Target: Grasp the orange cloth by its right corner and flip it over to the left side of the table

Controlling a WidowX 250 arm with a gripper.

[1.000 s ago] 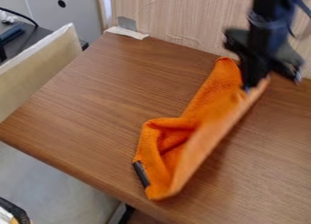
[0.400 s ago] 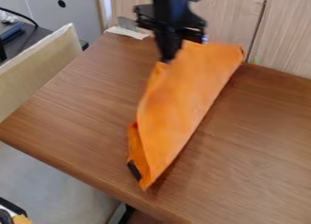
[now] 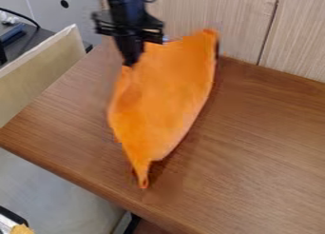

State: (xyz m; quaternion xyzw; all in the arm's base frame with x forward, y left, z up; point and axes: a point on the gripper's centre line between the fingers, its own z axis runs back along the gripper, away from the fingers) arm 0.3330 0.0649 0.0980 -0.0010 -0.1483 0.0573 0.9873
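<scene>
My black gripper (image 3: pixel 130 62) hangs at the upper left of the table, shut on the upper left edge of an orange cloth (image 3: pixel 162 95). From there the cloth spreads down and to the right, partly lifted off the wood. Its upper right corner stands near the back panel, and its narrow lower tip points toward the table's front edge.
The brown wooden table (image 3: pixel 266 147) ends at a slanting front left edge. Behind it rises a light wood panel (image 3: pixel 222 19). A beige board (image 3: pixel 38 71) stands off the left side, beside a dark surface with cables.
The gripper has moved from the upper right to the upper left, pulling the cloth along. The cloth has opened out from a folded strip, and its dark tag is now out of sight.
</scene>
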